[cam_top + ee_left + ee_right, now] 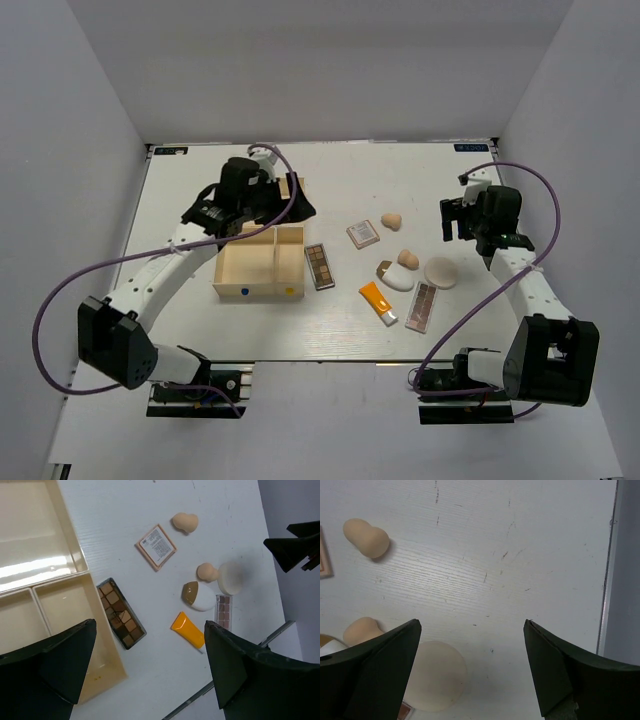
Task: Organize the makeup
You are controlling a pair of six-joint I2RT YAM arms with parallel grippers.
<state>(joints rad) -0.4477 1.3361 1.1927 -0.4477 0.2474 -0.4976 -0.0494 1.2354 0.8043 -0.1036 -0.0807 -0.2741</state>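
The makeup lies loose on the white table right of the wooden box. A brown eyeshadow palette lies against the box's right side, the second palette nearer the front. Around them lie a square compact, an orange tube, two tan sponges, a round puff and a white oval piece. My left gripper is open and empty above the box's far right corner. My right gripper is open and empty, raised right of the puff.
The box has three compartments, nothing in the parts that show. In the left wrist view the palette, compact, tube and oval piece are all apart from one another. The table's right edge is close to my right gripper.
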